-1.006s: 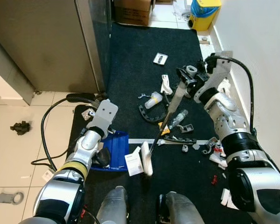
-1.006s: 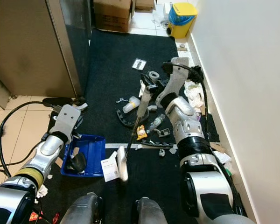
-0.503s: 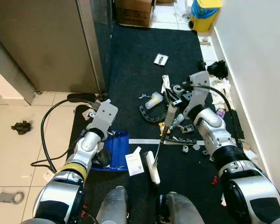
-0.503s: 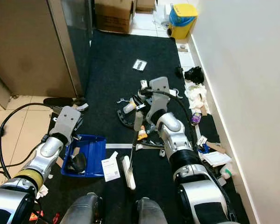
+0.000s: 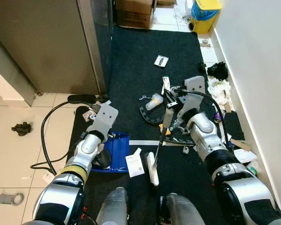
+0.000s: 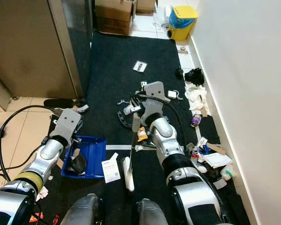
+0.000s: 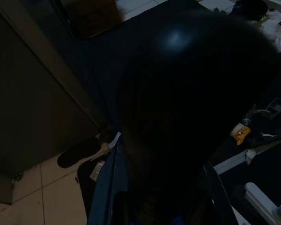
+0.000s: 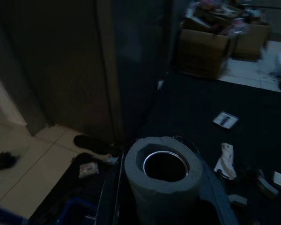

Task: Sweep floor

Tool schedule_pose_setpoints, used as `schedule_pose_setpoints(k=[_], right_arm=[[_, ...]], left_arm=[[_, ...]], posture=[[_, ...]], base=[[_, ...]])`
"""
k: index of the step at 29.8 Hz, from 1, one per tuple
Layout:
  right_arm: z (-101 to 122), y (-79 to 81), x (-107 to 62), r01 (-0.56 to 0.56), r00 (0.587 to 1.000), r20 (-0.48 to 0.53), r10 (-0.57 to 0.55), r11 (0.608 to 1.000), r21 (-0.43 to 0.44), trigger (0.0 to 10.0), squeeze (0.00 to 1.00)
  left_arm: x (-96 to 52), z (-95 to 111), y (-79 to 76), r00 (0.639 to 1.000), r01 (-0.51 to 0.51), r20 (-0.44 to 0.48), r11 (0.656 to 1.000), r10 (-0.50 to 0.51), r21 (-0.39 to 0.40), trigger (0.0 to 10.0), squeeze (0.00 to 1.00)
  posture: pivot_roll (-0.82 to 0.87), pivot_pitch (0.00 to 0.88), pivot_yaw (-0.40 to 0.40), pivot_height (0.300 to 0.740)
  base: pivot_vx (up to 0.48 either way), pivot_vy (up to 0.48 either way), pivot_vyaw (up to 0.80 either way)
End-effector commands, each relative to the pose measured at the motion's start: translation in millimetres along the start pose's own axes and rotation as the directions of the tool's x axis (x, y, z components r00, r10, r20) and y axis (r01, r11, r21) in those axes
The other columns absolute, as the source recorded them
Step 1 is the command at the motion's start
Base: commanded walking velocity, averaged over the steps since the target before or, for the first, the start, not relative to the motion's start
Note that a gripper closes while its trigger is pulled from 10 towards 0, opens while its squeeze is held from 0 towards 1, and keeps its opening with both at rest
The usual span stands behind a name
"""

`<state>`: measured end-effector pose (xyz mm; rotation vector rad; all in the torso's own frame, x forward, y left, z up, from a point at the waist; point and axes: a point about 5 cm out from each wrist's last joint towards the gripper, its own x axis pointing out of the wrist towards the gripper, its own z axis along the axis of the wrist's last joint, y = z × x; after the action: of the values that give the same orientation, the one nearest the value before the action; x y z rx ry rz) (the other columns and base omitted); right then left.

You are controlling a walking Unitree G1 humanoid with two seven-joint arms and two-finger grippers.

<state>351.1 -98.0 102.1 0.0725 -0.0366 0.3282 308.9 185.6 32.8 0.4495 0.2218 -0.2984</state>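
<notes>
Blue dustpan [image 5: 116, 151] in left gripper [image 5: 102, 157] jaws; broom [image 5: 159, 143] in right gripper [image 5: 170, 104] jaws.

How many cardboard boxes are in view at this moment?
2: two cardboard boxes stand on the tiles at the far end of the dark mat, left of the yellow bin. Others may lie beyond the frame.

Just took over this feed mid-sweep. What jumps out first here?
The right hand holds a broom upright over the dark mat, its head near the robot's feet. A scatter of litter lies on the mat just ahead of it. The left hand holds a blue dustpan at the mat's left edge, with a white card beside it.
</notes>
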Motion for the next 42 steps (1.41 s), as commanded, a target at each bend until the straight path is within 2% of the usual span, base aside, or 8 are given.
schedule_pose_setpoints(k=[1,7,13,17,20,27,34,42], right_arm=[[-17,-2.6,-8.1,0.105,0.993,-0.051,-0.102,0.993,0.062,10.0,0.0],[-17,12.8,-2.5,0.208,0.978,-0.045,-0.203,0.949,0.235,10.0,0.0],[19,68.7,24.4,-0.016,0.992,0.102,-0.071,0.741,0.671,10.0,0.0],[44,77.3,29.1,-0.22,0.96,0.28,-0.008,0.597,0.771,10.0,0.0],[53,76.2,29.3,-0.284,0.94,0.341,0.009,0.574,0.768,10.0,0.0],[60,57.7,26.5,-0.348,0.915,0.399,0.068,0.637,0.689,10.0,0.0],[50,17.1,12.8,-0.41,0.902,0.298,0.311,0.834,0.369,10.0,0.0],[58,-39.6,9.4,-0.21,0.961,0.24,0.141,0.933,0.294,10.0,0.0]], left_arm=[[-12.3,-28,-20.7,0.987,0.092,-0.13,0.996,-0.09,0.005,0.0,0.0],[-13.2,-29,-21.8,0.987,0.096,-0.132,0.995,-0.095,0.002,0.0,0.0],[-12.8,-29,-24.7,0.985,0.107,-0.134,0.994,-0.105,0.003,0.0,0.0],[-12.4,-29,-24.4,0.986,0.105,-0.132,0.994,-0.104,0.005,0.0,0.0],[-12.6,-29,-24.1,0.986,0.105,-0.133,0.994,-0.103,0.006,0.0,0.0],[-12.1,-28,-24.7,0.985,0.115,-0.133,0.993,-0.112,0.015,0.0,0.0],[-12.6,-28,-25.2,0.982,0.146,-0.129,0.989,-0.14,0.036,0.0,0.0],[-13.9,-25,-35.8,0.971,0.22,-0.084,0.974,-0.225,-0.061,0.0,0.0]], posture=[[0.03,0.144,-0.132,0.74],[0.02,0.148,-0.129,0.74],[0.02,0.148,-0.129,0.74],[0.02,0.146,-0.13,0.74],[0.02,0.146,-0.13,0.74],[0.03,0.143,-0.127,0.74],[0.03,0.137,-0.121,0.74],[0.03,0.134,-0.119,0.74]], base=[[0.0,0.0,0.0],[0.0,0.0,0.0],[0.0,0.0,0.0],[0.0,0.0,0.0],[0.0,0.0,0.0],[0.0,0.0,0.0],[0.0,0.0,0.0],[0.0,0.0,0.0]])
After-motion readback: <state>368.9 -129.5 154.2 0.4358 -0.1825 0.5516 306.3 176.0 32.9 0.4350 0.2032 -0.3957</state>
